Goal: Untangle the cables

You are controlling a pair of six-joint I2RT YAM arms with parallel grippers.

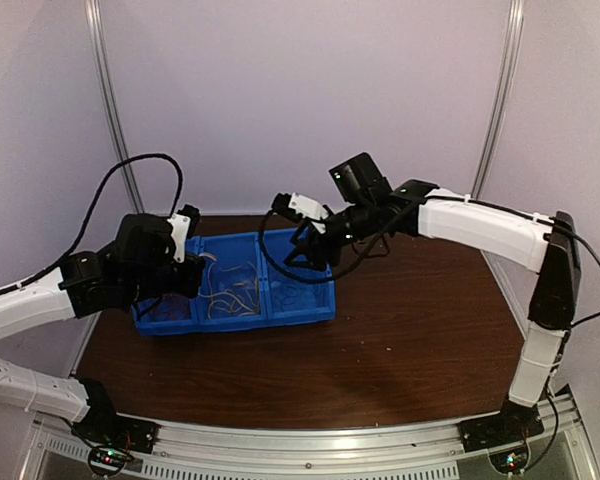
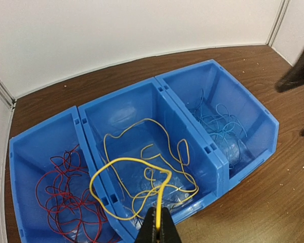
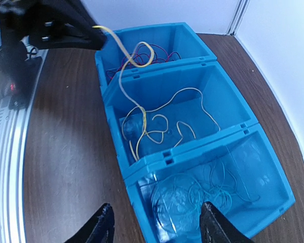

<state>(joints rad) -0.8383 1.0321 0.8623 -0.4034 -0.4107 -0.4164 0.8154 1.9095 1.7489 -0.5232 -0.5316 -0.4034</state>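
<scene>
Three joined blue bins [image 1: 300, 314] hold sorted cables. Red cables [image 2: 61, 195] lie in the left bin, yellow cables [image 2: 157, 152] in the middle bin, light blue cables [image 2: 220, 124] in the right bin. My left gripper [image 2: 158, 223] is shut on a yellow cable, holding it above the middle bin's near wall; the strand loops out over the divider. The right wrist view shows this strand [image 3: 122, 61] hanging into the middle bin. My right gripper [image 3: 154, 223] is open and empty above the light blue cables' [image 3: 213, 187] bin.
The bins stand on a dark wooden table [image 1: 400, 340] near its back left. White walls enclose the back and sides. Thick black robot cables loop off both arms [image 1: 140, 165]. A metal rail [image 1: 310, 445] runs along the near edge.
</scene>
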